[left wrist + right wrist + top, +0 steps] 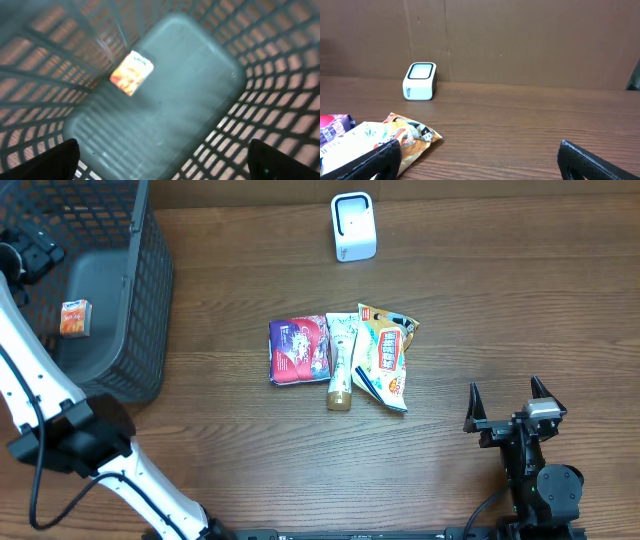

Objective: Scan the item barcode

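Three items lie side by side mid-table: a purple packet [298,350], a white tube [341,360] and an orange snack packet [385,355]. No barcode shows on any of them. The white scanner [353,227] stands at the back; in the right wrist view the scanner [419,81] sits beyond the orange packet [402,135]. My right gripper [508,405] rests open and empty near the front right, well right of the items. My left gripper [30,255] hangs open over the basket [140,300], empty, above a small orange box [131,72].
The dark mesh basket fills the back left corner, with the small orange box [75,317] on its floor. My white left arm [40,380] reaches up along the table's left side. A brown wall [520,40] stands behind the scanner.
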`<action>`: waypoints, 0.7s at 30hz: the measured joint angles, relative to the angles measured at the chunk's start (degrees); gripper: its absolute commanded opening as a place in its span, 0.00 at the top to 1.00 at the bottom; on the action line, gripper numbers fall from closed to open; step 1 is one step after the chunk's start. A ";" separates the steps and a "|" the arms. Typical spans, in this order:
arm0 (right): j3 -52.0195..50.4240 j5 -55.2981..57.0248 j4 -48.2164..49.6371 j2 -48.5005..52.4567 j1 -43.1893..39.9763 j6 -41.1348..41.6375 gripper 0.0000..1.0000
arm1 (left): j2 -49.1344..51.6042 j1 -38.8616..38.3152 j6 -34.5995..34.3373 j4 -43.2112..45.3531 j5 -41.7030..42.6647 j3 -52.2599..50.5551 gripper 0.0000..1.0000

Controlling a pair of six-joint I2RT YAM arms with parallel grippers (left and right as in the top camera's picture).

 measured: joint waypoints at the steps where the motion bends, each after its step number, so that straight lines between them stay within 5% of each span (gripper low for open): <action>1: 0.00 0.02 0.00 0.00 0.00 0.02 0.00 | 1.01 -0.09 1.16 -0.17 -0.02 -0.13 0.05; 21: 0.00 0.02 -0.02 0.00 0.00 -0.02 0.00 | 17.51 -6.03 6.93 2.19 -17.99 -0.33 0.15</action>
